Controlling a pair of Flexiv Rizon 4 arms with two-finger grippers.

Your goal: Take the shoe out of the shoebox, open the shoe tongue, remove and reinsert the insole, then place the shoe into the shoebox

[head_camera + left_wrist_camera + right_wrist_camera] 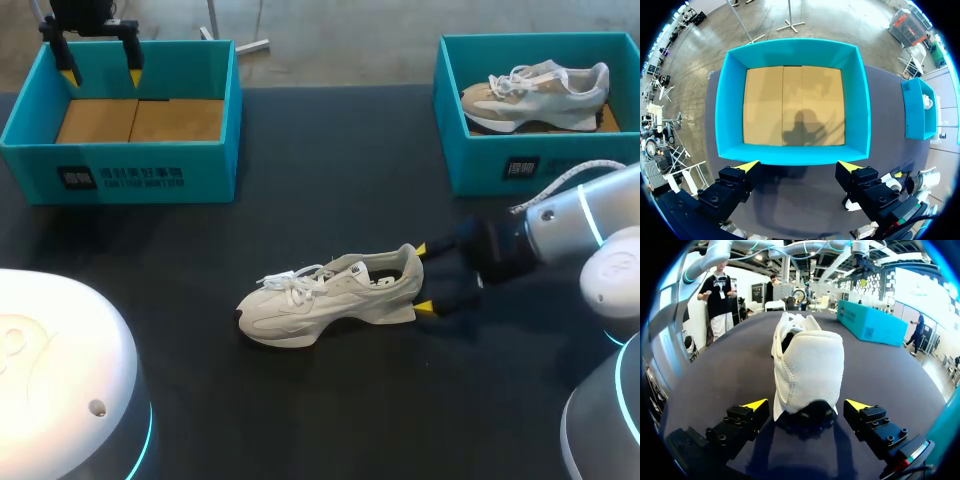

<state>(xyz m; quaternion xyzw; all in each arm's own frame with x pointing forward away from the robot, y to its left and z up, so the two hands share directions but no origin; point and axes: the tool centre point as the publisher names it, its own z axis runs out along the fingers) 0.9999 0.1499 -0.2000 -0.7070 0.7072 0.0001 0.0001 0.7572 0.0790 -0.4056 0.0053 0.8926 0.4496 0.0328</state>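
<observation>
Shoe (807, 365) sits heel-first between my parted right jaws; left jaws gape too. Next, likely: clamp heel, open tongue (336, 270).

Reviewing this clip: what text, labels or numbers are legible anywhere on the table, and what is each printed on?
On the left shoebox, front wall: a dark logo square and lines of print, too small and blurred to read.
On the right shoebox, front wall: similar print, partly covered, unreadable.
On the shoe on the table: no legible text.

Shoe (807, 365) toe hidden behind heel; right shoebox (480, 165) cut off
</observation>
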